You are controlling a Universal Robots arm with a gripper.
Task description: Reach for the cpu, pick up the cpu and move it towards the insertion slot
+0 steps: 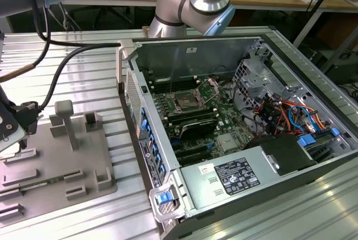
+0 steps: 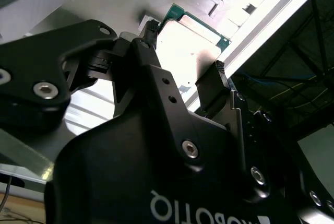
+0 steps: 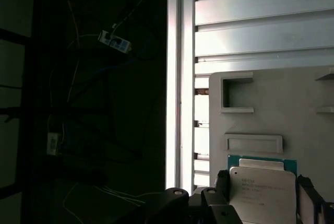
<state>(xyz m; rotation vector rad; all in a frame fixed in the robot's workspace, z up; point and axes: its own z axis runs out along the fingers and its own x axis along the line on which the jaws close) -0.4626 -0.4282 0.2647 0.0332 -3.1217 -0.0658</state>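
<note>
My gripper [image 2: 183, 47] has its fingers [image 2: 209, 85] narrowed onto opposite edges of the cpu [image 3: 263, 187], seemingly clamping it, just over the grey tray [image 3: 271, 104]; the insertion slot [image 1: 183, 103] lies well apart from that tray.

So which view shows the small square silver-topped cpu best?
The first wrist view: the small square silver-topped cpu faces the camera between the tips of the black pincer, green rim plain. The second wrist view shows the cpu slantwise, partly behind the pincer's body.
</note>
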